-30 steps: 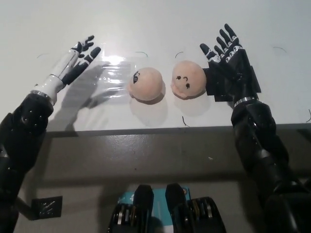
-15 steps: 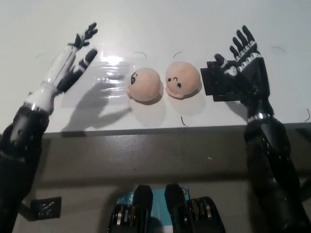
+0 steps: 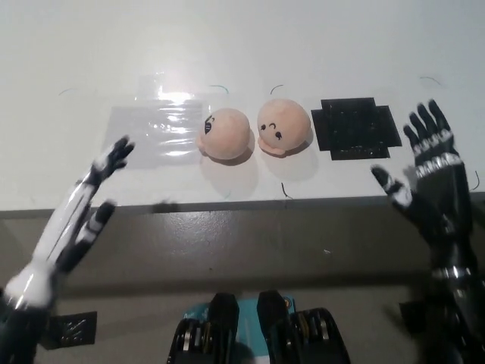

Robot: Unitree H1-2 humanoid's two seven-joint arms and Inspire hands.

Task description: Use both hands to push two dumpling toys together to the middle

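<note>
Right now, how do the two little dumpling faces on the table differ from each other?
The left dumpling toy shows a dark marking at its left edge, so its face is turned sideways; the right dumpling toy shows small eyes and a mouth on its lower left, more open to the camera. The left dumpling toy lies beside the clear plastic sheet; the right dumpling toy lies nearer the black pad. Both are round, peach-coloured, similar in size and lie close together on the white table.

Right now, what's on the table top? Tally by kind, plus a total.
Dumpling toys: 2, left dumpling toy and right dumpling toy
Black square patch: 1
Clear tape patch: 1
Total: 4
</note>
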